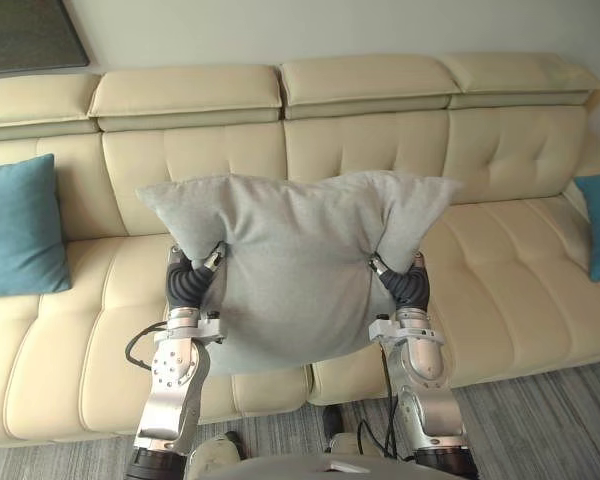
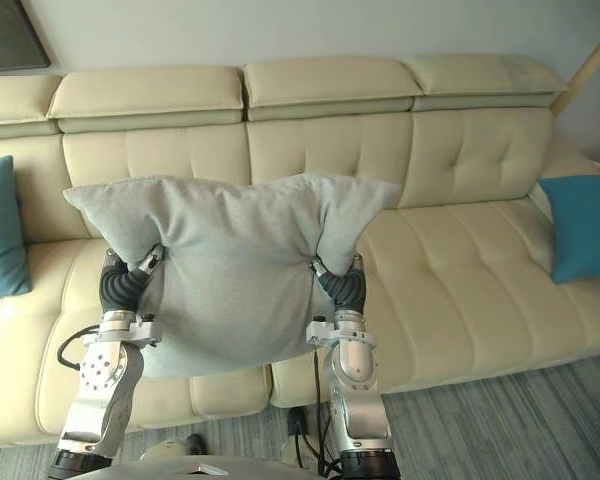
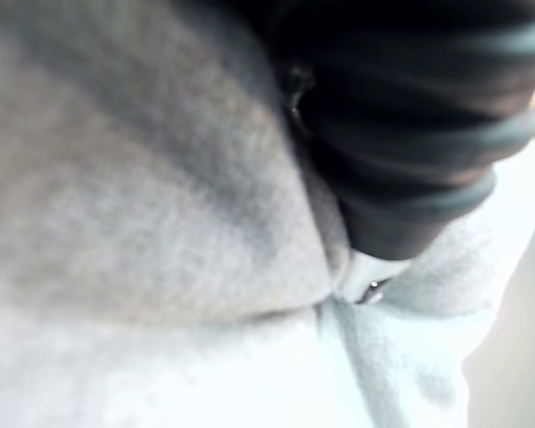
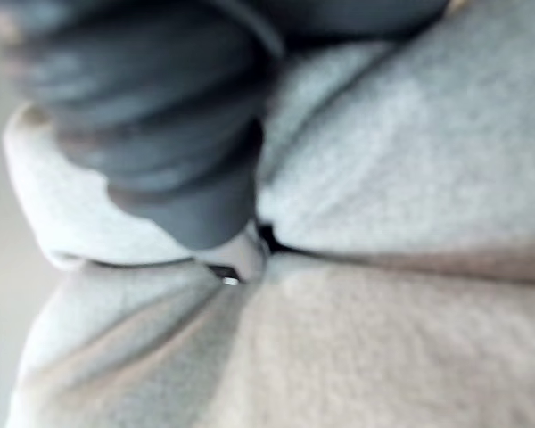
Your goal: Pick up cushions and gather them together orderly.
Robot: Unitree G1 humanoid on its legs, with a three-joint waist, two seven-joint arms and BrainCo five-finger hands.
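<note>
The left hand point(image 1: 188, 282) and the right hand point(image 1: 408, 285) are raised closest to the head camera, each pressed into 1 side of a large pale grey fabric cushion point(image 1: 295, 270). The cushion is held in the air between them, in front of the middle of a long cream tufted leather sofa point(image 1: 500, 150), and its upper corners are flared out above both wrists. In the wrist views, the grey cloth is seen bunched into deep creases right against each dark ribbed cover, which is also made out from the head camera. Whether either hand is clamped on the cloth or merely pushed flat against it cannot be told, since the ends of both are buried in the folds.

2 teal square cushions are set on the sofa, well apart. The one at the left end point(image 1: 18, 228) is shown more fully in the left eye view, the one at the right end point(image 2: 583, 225) more fully in the right eye view.
</note>
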